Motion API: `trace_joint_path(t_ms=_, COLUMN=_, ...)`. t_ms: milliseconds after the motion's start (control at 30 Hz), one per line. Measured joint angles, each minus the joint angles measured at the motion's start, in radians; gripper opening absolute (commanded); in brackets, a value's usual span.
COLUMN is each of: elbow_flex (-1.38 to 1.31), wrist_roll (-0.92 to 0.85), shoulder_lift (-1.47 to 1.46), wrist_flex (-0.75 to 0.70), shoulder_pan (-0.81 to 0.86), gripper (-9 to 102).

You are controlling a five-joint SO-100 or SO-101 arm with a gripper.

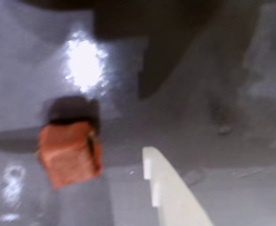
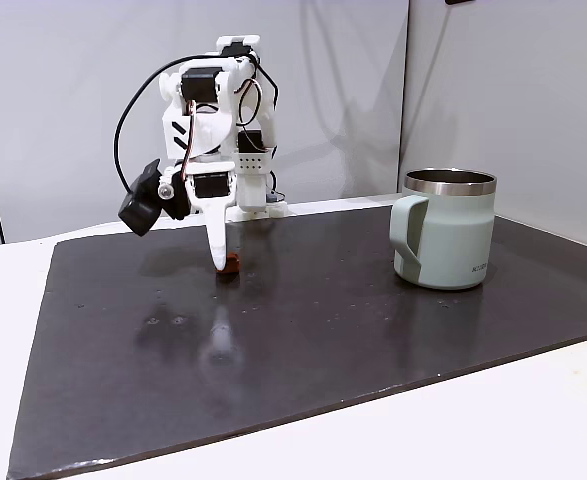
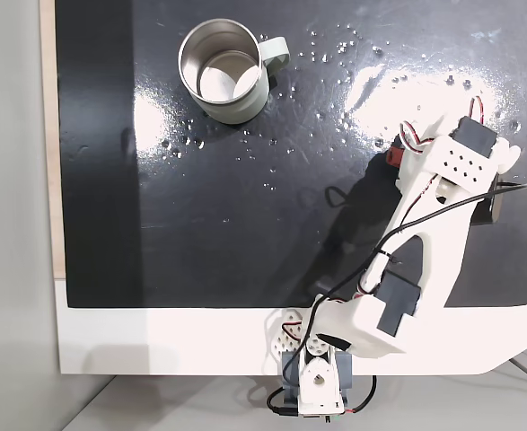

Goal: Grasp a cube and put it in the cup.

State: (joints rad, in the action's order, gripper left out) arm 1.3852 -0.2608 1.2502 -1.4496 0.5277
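Blur softened the wrist view, yet the cube [image 1: 70, 153] read clearly as a rust-orange block, roughly cubic, its faces a little uneven, low on the left of the picture. A white finger [image 1: 173, 193] of the gripper [image 1: 123, 165] rose from the bottom edge to the cube's right, apart from it, with glossy dark mat [image 1: 213, 94] between them; the other finger may have been the dark shape touching the cube's top, though that was too smeared to settle. The fingers looked spread, gripping nothing.

Seen from the side in a fixed view, the gripper [image 2: 221, 262] pointed straight down at the mat [image 2: 303, 340], and the cube [image 2: 231, 264] sat on the mat just beside the white fingertip, on its right. The pale green cup [image 2: 445, 230] stood upright well off to the right.

From above in a fixed view, the arm [image 3: 425, 233] covered most of the cube [image 3: 393, 155], leaving a sliver of red at its left edge. The cup [image 3: 223, 72] stood far up and left, open mouth showing.
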Motion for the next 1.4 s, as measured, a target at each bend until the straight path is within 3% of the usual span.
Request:
trace_joint_path(t_ms=400, elbow_flex=-0.018, wrist_roll=-0.005, shoulder_lift=-0.057, wrist_flex=0.035, shoulder_pan=-0.028, gripper=29)
trace_joint_path(t_ms=700, elbow_flex=-0.026, wrist_roll=-0.018, shoulder_lift=-0.071, wrist_flex=0.035, shoulder_pan=-0.031, gripper=6)
trace_joint_path(t_ms=900, elbow_flex=-0.026, wrist_roll=-0.035, shoulder_lift=-0.072, wrist_flex=0.035, shoulder_pan=-0.028, gripper=4)
trace_joint_path(t_ms=1400, elbow_flex=-0.359, wrist_roll=0.011, shoulder_lift=0.003, wrist_flex=-0.249, shoulder_pan=-0.054, gripper=1)
